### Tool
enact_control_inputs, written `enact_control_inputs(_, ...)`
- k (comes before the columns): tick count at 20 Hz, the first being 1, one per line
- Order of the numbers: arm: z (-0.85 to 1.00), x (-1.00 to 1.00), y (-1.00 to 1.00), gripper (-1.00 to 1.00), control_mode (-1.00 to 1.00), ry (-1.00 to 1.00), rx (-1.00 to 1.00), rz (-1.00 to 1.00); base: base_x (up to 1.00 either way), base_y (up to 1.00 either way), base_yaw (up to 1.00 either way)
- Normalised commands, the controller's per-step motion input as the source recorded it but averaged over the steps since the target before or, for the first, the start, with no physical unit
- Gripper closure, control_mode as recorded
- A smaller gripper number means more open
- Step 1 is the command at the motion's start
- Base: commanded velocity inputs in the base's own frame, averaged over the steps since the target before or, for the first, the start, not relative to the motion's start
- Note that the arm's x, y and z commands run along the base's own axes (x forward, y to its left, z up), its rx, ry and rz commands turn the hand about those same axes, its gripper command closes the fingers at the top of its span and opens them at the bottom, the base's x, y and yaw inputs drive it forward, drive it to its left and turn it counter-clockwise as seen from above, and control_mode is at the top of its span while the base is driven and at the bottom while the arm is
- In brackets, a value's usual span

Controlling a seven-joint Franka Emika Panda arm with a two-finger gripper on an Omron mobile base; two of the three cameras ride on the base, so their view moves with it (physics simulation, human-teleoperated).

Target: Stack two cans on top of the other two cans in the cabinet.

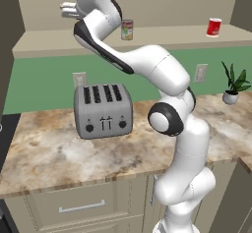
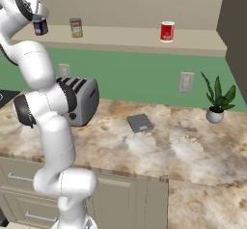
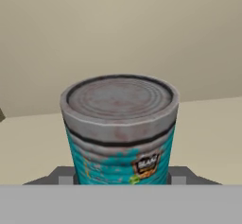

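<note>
Between pincer [image 3: 122, 180] tips: teal can [image 3: 120, 133].

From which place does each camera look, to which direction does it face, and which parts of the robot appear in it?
Left base view: behind-left, facing the cabinet and toaster; arm rises lower right.
Right base view: behind-right, same cabinet, dark blue can; arm at left.
Hand view: on the hand, along the gripper shut on the teal-blue can.
Both base views share the pale can and red can.
</note>
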Motion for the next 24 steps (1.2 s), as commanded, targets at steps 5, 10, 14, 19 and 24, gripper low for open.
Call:
enact_control_inputs(5, 0.01, 0.19, 0.03, 1.00, -1.00, -0.01, -0.05, 0.01, 0.00, 0.00, 0.00)
enact_control_inputs(10, 0.00, 0.15, 0.05, 1.00, -1.00, 0.00, -0.04, 0.03, 0.00, 0.00, 0.00)
enact_control_inputs(14, 0.00, 0.16, 0.10, 1.00, -1.00, 0.00, -0.03, 0.02, 0.00, 0.00, 0.00)
enact_control_inputs(19, 0.00, 0.10, 0.07, 1.00, -1.00, 0.00, -0.01, 0.01, 0.00, 0.00, 0.00)
enact_control_inputs(24, 0.00, 0.02, 0.07, 1.00, -1.00, 0.00, 0.00, 0.00, 0.00, 0.00, 0.00)
